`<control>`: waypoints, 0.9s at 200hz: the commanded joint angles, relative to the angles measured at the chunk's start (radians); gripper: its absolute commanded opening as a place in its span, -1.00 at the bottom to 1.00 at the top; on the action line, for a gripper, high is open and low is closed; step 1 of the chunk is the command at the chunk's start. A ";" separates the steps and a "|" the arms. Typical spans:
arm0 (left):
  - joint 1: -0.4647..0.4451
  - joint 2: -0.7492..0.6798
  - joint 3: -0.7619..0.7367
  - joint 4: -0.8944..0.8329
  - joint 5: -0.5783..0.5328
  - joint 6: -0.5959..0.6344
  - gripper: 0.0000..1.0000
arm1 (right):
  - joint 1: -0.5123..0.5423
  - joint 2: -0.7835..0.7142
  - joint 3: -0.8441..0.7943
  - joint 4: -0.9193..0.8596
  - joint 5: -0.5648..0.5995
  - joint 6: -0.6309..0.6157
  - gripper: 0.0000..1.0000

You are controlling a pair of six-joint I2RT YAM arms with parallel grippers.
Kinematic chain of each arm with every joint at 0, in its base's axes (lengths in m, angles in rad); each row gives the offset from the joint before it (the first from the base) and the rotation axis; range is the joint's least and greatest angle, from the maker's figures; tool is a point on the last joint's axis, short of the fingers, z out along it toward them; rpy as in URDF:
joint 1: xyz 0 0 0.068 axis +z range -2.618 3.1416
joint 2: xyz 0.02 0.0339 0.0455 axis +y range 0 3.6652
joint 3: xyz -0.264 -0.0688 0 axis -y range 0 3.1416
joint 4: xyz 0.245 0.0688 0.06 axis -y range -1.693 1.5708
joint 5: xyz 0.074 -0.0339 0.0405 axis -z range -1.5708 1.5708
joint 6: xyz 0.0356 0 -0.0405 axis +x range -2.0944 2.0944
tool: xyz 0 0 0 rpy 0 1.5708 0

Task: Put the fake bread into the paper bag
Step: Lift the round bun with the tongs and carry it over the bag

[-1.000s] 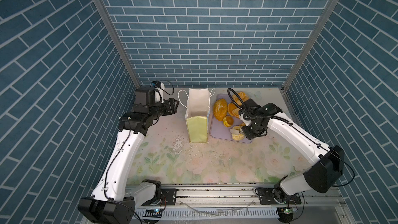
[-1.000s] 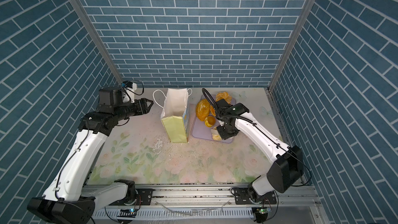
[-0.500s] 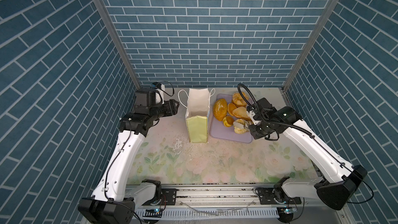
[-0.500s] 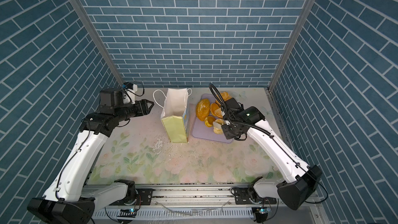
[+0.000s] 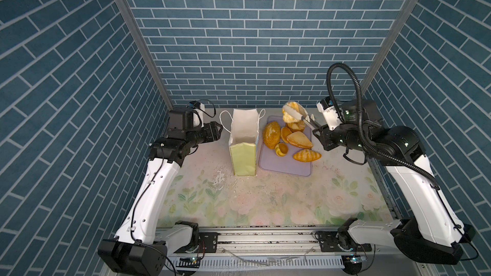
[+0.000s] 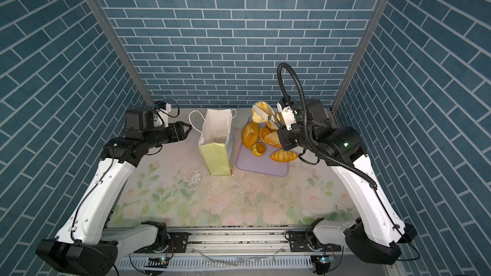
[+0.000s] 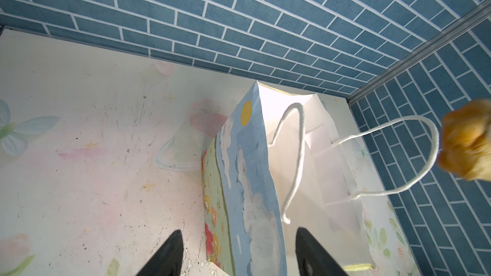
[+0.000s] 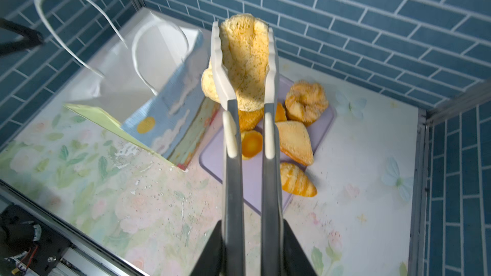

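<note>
Right claw (image 8: 251, 237): clamped on grey tongs (image 8: 232, 181), whose white tips pinch a pale twisted roll (image 5: 291, 108), aloft over the tray's far end, right of centre in both top views.
Left claw (image 5: 219, 130): jaws wide, empty, just left of the bag.
Floral table (image 5: 265, 203).
Paper bag (image 5: 243, 155): upright, mouth open, frame centre.
Lavender tray (image 5: 281, 167), just right of the bag, bearing a seeded loaf (image 5: 271, 134), turnover (image 5: 299, 139), croissant (image 5: 307, 155) and small ring (image 5: 280, 149).

left arm (image 5: 156, 181) & right arm (image 5: 414, 189): white shell links, black joints, black bases. right one has a thick ribbed black hose (image 5: 357, 86), looped. wrist cams (image 5: 198, 108) are small white boxes w/ thin black leads.
</note>
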 commanded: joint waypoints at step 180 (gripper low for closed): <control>-0.016 -0.061 -0.026 0.002 0.004 -0.011 0.38 | 0.177 0.291 0.020 0.200 -0.146 -0.148 -0.52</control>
